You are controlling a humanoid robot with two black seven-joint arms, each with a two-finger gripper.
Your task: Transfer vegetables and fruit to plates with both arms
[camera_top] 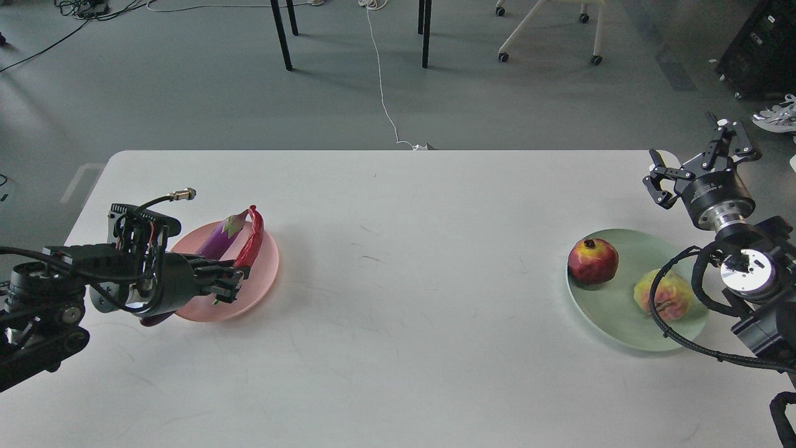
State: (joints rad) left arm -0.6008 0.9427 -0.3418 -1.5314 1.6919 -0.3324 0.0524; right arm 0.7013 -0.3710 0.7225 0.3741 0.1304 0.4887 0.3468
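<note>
Overall: a white table [398, 298] filled the head view, and places below are given relative to it.
Progress: judging by how things lay, the task looked almost finished, since every vegetable and fruit sat on a plate and nothing lay loose on the table.
Pink plate [261, 274]: near the table's left end; it held the purple eggplant [221, 239] and the red chili [252, 246], side by side and touching, the chili leaning upward.
Green plate [615, 305]: near the table's right end; it held the pomegranate [592, 261] and, just beside it, the bumpy yellow-pink fruit [665, 294], partly behind a black cable.
Left gripper [227, 280]: low over the pink plate, its fingers lying right at the chili's lower end, closed together and pinching.
Right gripper [699, 165]: raised past the table's far right corner, fingers spread wide, holding nothing, well apart from the green plate and both fruits.
What seemed left: probably only freeing the left arm from the pink plate.
</note>
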